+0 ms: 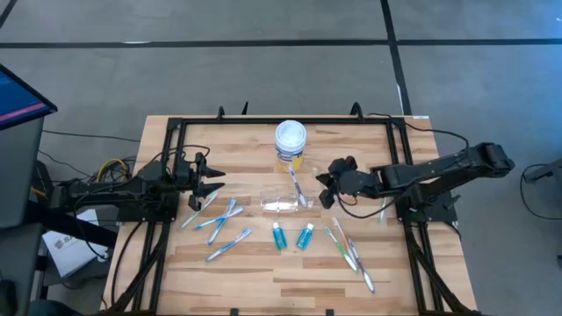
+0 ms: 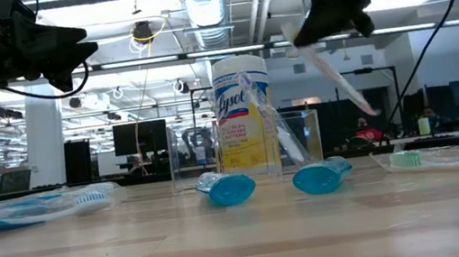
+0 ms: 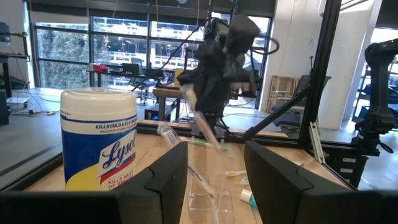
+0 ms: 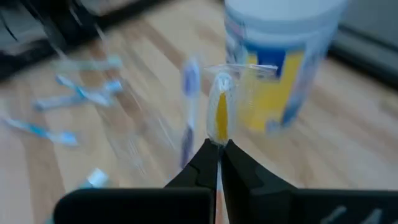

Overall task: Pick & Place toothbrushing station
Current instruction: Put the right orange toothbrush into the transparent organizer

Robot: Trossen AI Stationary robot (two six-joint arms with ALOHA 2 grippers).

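A clear plastic cup (image 1: 283, 204) sits mid-table before the white-lidded yellow jar (image 1: 291, 140). One blue-white toothbrush (image 1: 298, 185) leans in the cup. My right gripper (image 1: 323, 189) hovers just right of the cup, shut on a pale toothbrush (image 2: 336, 76). Several more toothbrushes lie flat on the table, left (image 1: 219, 219) and right (image 1: 351, 250) of two teal tubes (image 1: 292, 235). My left gripper (image 1: 213, 182) waits open at the table's left, raised and holding nothing. My right gripper pinches the pale toothbrush near its upper end (image 2: 313, 47) between its two shut fingers (image 4: 208, 155), coming from the table's right and slanting downward. The brush hangs tilted below the fingers, its free end (image 2: 370, 107) clear of the table and beside the cup.
The yellow jar stands close behind the cup. A black frame rail (image 1: 176, 167) borders the wooden table. Bare wood lies along the near edge (image 1: 281, 281).
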